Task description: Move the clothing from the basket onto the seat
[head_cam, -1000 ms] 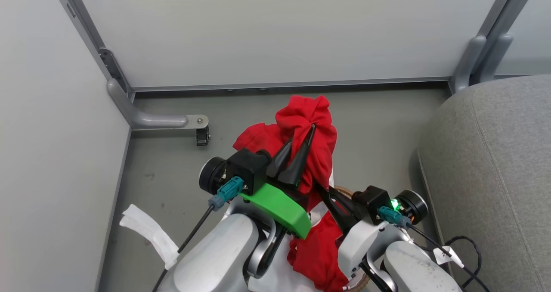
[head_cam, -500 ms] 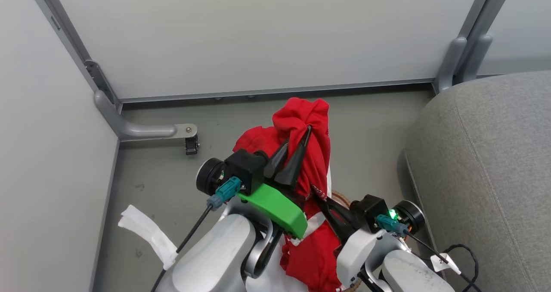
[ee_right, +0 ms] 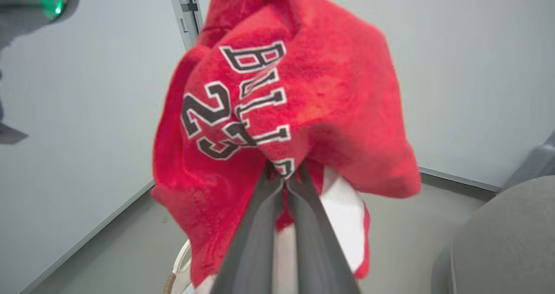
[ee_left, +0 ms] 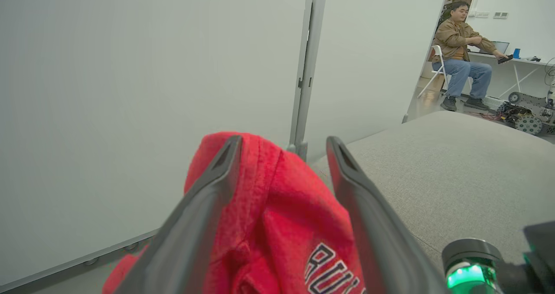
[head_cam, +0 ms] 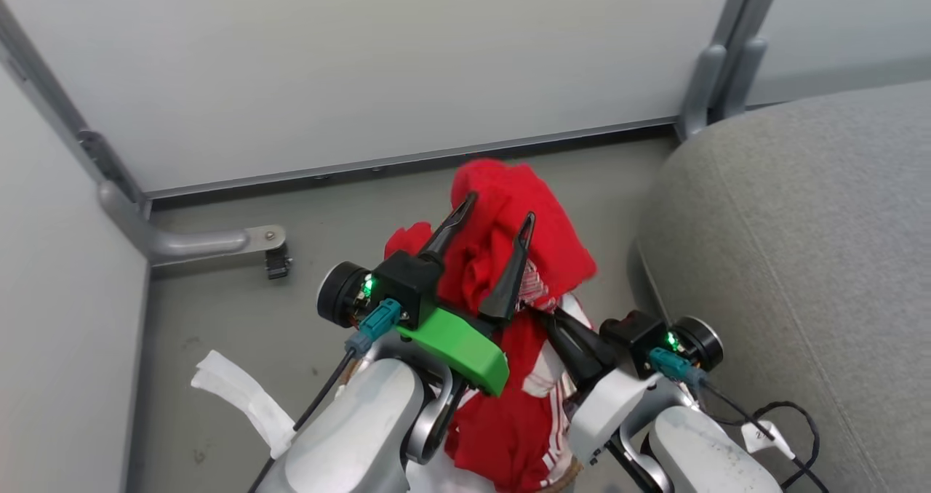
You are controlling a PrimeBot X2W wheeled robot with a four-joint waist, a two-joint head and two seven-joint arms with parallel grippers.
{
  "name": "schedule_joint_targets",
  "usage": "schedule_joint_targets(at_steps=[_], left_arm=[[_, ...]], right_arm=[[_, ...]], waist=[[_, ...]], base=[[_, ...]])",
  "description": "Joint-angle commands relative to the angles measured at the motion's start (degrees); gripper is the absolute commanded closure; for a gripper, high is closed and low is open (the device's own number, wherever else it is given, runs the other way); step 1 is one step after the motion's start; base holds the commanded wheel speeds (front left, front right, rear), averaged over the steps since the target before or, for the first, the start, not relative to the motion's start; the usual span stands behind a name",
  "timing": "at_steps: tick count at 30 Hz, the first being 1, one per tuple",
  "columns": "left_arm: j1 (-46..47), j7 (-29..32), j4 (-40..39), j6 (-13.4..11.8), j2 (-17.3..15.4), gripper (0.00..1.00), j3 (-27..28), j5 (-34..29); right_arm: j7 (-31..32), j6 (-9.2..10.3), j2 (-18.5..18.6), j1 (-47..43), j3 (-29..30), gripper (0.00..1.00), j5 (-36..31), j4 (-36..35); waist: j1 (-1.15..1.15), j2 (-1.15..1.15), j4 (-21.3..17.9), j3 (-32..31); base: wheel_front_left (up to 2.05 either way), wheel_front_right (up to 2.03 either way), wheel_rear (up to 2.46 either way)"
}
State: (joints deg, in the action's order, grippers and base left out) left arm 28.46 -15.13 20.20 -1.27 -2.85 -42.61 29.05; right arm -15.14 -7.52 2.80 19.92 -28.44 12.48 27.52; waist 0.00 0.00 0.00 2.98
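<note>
The soft red sports garment (head_cam: 560, 253) with white panels hangs bunched in the air over the basket (ee_right: 178, 261). The right gripper (ee_right: 284, 172) is clenched on its cloth. The left gripper (head_cam: 498, 211) stands wide open, with cloth lying loose between its fingers. The large grey woven seat cushion (head_cam: 800, 246) lies to the right, closer to the right arm.

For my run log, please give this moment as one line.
left claw: open around clothing | right claw: shut on clothing | clothing: held up beside seat, not on it
</note>
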Motion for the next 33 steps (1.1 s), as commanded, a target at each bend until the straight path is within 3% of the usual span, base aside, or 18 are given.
schedule_joint_targets(at_steps=[1,21,27,33], left_arm=[[-0.3,0.0,0.2,-0.2,-0.1,0.00,0.6,-0.6],[-1.5,0.0,1.9,2.7,-0.2,0.00,9.8,-7.6],[-2.0,0.0,2.4,3.9,-0.2,0.00,10.5,-9.7],[0.2,0.0,3.1,5.3,-0.2,0.00,9.9,-11.9]], right_arm=[[0.0,0.06,0.3,-0.4,0.3,1.00,-0.2,-1.1],[0.0,0.06,0.2,-0.9,7.9,1.00,0.0,-12.4],[0.0,0.06,0.4,3.0,12.0,1.00,-1.4,-14.7],[0.0,0.07,3.6,10.7,16.5,1.00,-2.5,-16.3]], waist=[[0.00,0.00,-3.8,0.8],[0.00,0.00,-26.3,6.5],[0.00,0.00,-30.5,9.1],[0.00,0.00,-31.1,13.5]], base=[[0.00,0.00,0.00],[0.00,0.00,0.00],[0.00,0.00,0.00],[0.00,0.00,0.00]])
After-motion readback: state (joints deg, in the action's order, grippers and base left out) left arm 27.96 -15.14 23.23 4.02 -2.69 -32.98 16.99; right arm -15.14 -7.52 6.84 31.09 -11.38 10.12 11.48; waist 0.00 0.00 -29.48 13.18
